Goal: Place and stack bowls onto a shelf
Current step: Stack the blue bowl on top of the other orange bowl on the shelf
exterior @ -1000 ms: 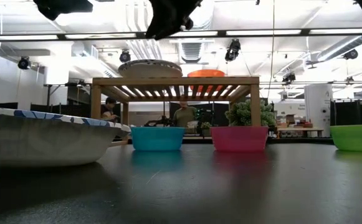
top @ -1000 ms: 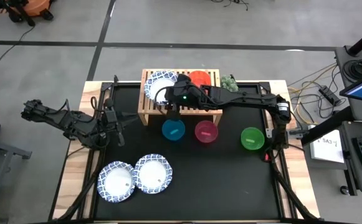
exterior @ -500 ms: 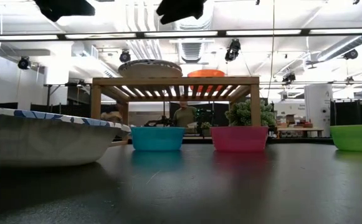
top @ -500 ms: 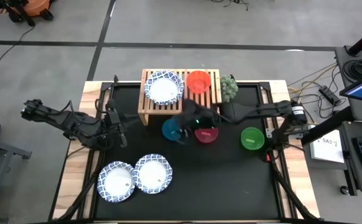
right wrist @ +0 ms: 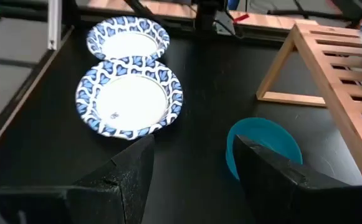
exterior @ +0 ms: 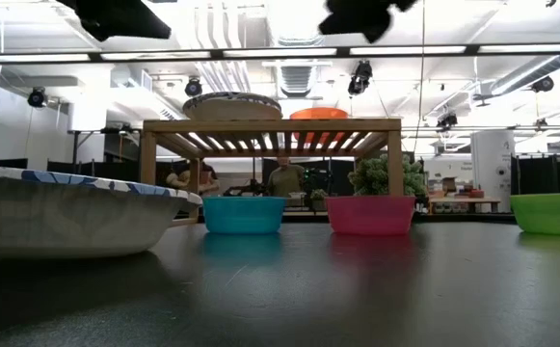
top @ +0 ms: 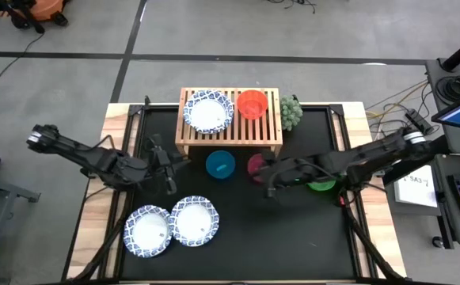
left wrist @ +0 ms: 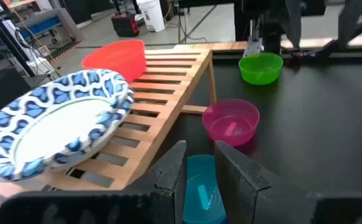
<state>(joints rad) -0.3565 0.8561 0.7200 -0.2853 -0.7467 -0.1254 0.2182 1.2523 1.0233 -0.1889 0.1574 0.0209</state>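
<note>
Two wide white blue-rimmed bowls (top: 170,225) lie nearest on the black table mat (top: 237,245). Both grippers hover above with jaws open, empty: left gripper (top: 169,170), right gripper (top: 270,176) beside the magenta plastic bowl (top: 256,165). Behind stands the light-wood slatted shelf (top: 265,131), carrying a blue-rimmed bowl (top: 208,111) and a red plastic bowl (top: 252,104).

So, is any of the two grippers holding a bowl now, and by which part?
No, nothing is held. The left gripper and the right gripper are both open and empty above the mat.
</note>
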